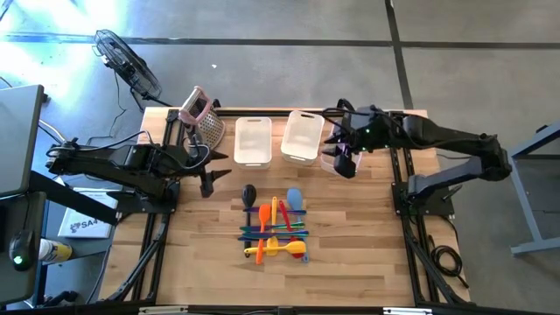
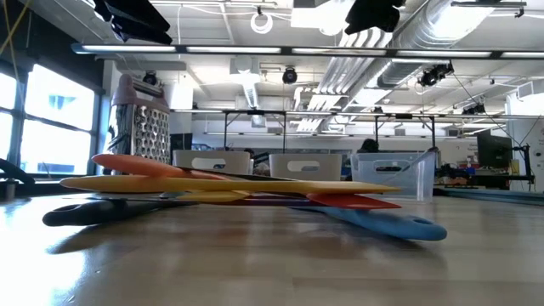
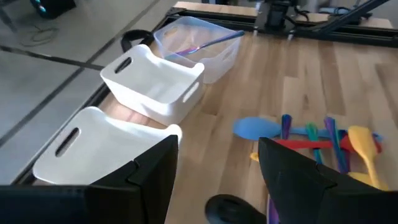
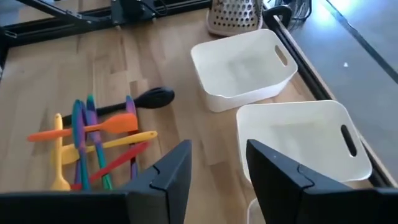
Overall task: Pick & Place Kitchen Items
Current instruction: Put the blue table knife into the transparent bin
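The kitchen items lie in a crossed pile (image 1: 276, 229) on the wooden table's middle: orange, red, yellow, blue, purple and green utensils, with a dark spoon (image 1: 249, 194) at the pile's far left. One purple utensil (image 3: 198, 47) lies inside the clear bin (image 3: 214, 53). My left gripper (image 3: 217, 146) stands open above the table, left of the pile, with nothing between its fingers. My right gripper (image 4: 219, 149) is open too and holds nothing; it hangs over the clear bin (image 1: 332, 159) at the far right.
Two white bins (image 1: 252, 140) (image 1: 303, 136) stand side by side at the far edge, left of the clear bin. A metal box grater with a pink handle (image 1: 203, 118) stands at the far left corner. Bare wood (image 1: 350, 254) lies near and right of the pile.
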